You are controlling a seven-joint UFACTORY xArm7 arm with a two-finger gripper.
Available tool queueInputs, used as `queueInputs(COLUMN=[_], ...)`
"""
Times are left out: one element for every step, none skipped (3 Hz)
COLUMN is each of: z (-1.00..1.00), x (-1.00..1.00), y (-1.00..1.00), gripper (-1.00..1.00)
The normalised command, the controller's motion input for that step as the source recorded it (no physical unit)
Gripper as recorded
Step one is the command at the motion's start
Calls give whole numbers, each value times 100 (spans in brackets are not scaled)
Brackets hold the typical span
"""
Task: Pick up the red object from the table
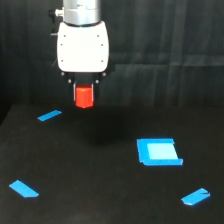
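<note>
Item: one xArm6 arm, white wrist housing, descending from the top of the exterior view. Gripper (84, 93): jaws closed on the red object (84, 96), which sits between them directly under the housing; the jaw tips themselves are dark and mostly lost against the dark background, so the depth of the hold cannot be told. Red object: small red-orange faceted block, upright, its lower part protruding below the jaws, apparently clear of the desk (100, 200) with dark space beneath it, though the single view gives little to judge the height. Desk: flat matte black. Also present: a blue square piece (159, 152) below the jaws and toward the exterior view's right, well apart; a blue tape strip (49, 115) just below and to the exterior view's left of the jaws; a second strip (24, 189) far below on that same side; a third strip (196, 197) far below toward the right. Status, as judged: pick-up essentially accomplished, block held aloft. Risks: the block is plain and faceted, so a hold on slanted faces or only on its upper portion could let it rotate or slide out under a jolt; any slackening of the jaws would drop it to the desk, where it might roll away.
</note>
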Motion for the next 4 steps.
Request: queueInputs(z=[3,6,5,8], x=[4,3,7,-7], y=[9,-4,-7,3], gripper=[-99,-97,-99,-100])
